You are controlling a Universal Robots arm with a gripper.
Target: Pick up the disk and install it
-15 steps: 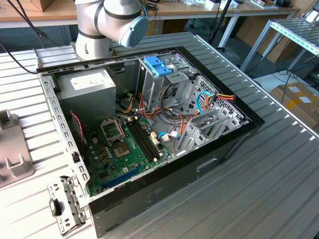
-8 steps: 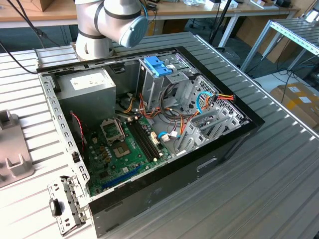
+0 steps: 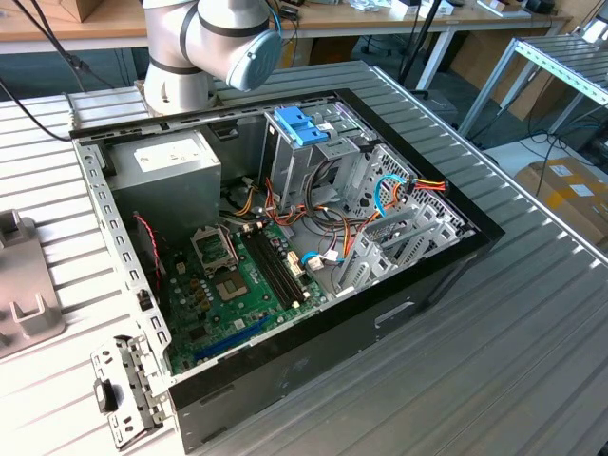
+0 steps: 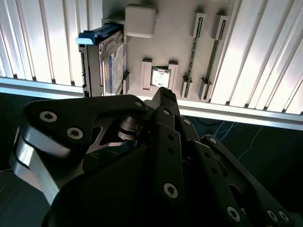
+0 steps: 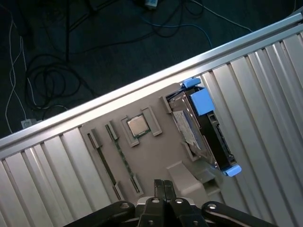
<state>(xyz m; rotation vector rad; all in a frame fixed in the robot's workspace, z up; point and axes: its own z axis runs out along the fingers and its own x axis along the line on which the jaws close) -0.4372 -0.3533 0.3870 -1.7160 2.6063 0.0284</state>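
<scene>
The gripper hangs with its 2 fingers pressed together, holding nothing, over the edge of a grey holder plate. On the plate a processor chip sits in its recess, and a thin memory stick is held between clips. At the plate's end the disk stands on edge in its slot, blue carrier showing, well apart from the fingertips. The plate lies on a slatted metal table. In the exterior view, an open computer case lies on a ribbed table.
</scene>
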